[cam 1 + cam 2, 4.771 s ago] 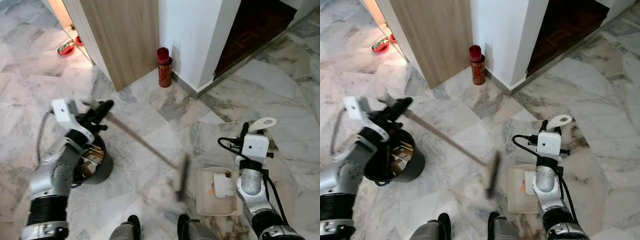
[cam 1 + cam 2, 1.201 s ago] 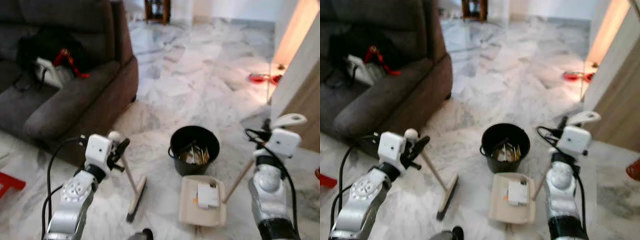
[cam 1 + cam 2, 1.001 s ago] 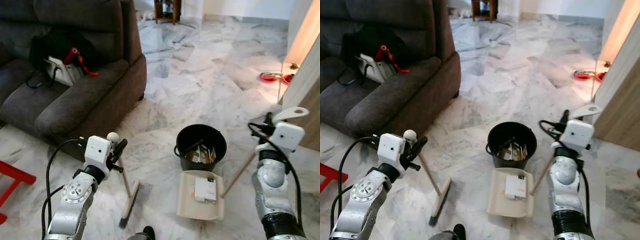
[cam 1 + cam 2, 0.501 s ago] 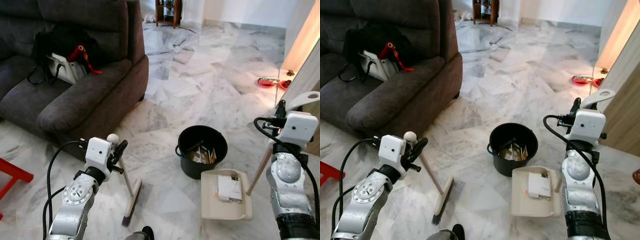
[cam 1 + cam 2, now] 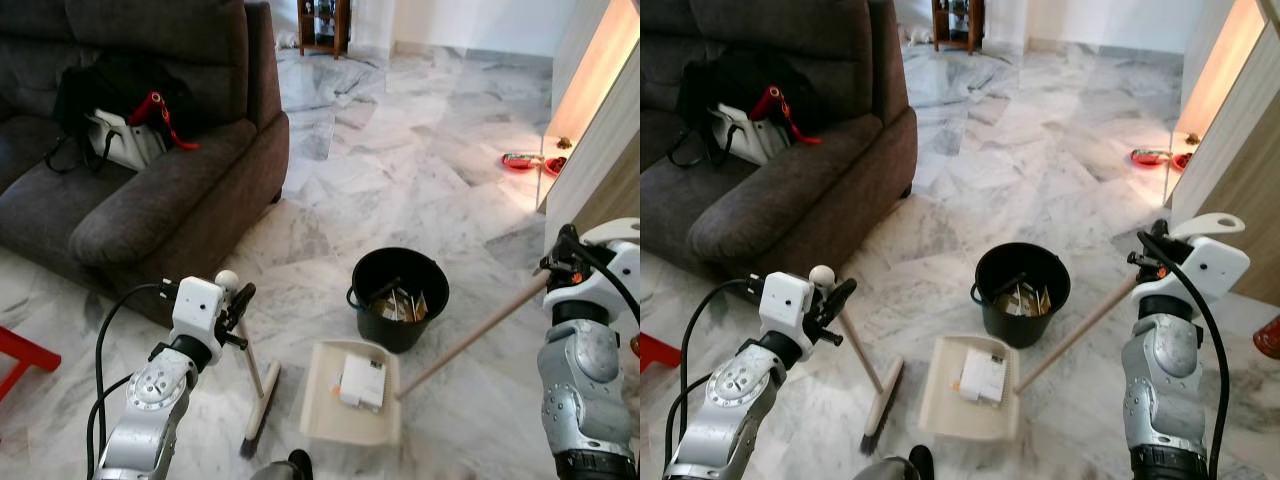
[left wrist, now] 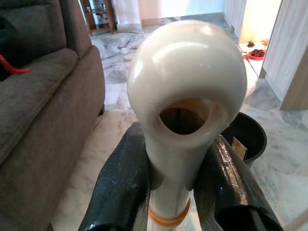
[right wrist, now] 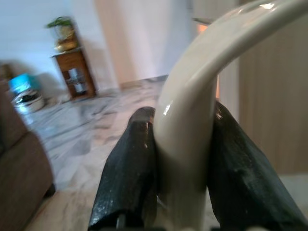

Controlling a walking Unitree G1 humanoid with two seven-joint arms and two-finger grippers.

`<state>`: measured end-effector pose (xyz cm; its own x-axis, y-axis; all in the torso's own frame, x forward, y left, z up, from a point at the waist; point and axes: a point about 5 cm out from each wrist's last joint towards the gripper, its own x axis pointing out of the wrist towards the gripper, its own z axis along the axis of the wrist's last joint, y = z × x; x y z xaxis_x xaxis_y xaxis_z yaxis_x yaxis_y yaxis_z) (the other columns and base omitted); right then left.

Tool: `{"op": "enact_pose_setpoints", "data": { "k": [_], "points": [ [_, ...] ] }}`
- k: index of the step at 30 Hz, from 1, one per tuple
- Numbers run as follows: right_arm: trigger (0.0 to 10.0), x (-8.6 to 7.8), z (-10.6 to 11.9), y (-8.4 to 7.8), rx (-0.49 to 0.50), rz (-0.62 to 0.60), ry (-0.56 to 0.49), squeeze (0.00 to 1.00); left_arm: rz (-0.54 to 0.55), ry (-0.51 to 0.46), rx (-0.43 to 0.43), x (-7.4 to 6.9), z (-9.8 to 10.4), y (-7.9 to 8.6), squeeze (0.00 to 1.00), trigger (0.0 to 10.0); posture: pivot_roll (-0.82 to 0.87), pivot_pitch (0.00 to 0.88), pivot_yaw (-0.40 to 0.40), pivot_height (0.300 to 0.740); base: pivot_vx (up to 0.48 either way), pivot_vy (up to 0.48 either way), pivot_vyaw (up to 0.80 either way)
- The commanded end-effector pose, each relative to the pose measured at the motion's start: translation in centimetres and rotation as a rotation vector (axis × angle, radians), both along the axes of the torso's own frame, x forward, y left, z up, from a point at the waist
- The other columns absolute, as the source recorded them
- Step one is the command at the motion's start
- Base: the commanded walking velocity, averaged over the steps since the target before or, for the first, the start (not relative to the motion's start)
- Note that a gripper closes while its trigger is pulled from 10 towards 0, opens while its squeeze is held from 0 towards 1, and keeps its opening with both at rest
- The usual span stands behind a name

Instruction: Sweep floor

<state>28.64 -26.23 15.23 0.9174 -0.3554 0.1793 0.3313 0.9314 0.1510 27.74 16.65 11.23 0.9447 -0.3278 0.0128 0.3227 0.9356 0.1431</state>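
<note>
Clamped between the fingers of the left gripper (image 6: pixel 173 192) is the white-capped top of the broom (image 5: pixel 258 385), whose handle slants down to a brush head resting on the marble floor (image 5: pixel 400 170) near the grey sofa (image 5: pixel 150 190). Just right of the brush, the beige dustpan (image 5: pixel 352 405) lies flat with a scrap of paper in it, in front of the black bucket (image 5: pixel 402 298). Its long wooden handle rises to the right gripper (image 7: pixel 180 168), whose fingers are closed on the curved grip.
</note>
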Motion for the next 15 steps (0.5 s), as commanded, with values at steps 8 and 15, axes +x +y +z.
{"op": "enact_pose_setpoints", "data": {
  "k": [8,15],
  "points": [
    [10.0,-1.0,4.0,1.6,0.148,0.224,-0.184,0.00,-0.024,-0.030,0.026,0.1,0.4,-0.1,0.00,10.0,0.07,0.110,0.062,0.740,0.000,0.000,0.00],
    [10.0,-1.0,4.8,1.7,0.295,0.304,-0.259,0.00,-0.023,-0.032,0.023,0.2,0.4,-0.3,0.00,10.0,0.07,0.109,0.057,0.740,0.000,0.000,0.00]
  ]
}}
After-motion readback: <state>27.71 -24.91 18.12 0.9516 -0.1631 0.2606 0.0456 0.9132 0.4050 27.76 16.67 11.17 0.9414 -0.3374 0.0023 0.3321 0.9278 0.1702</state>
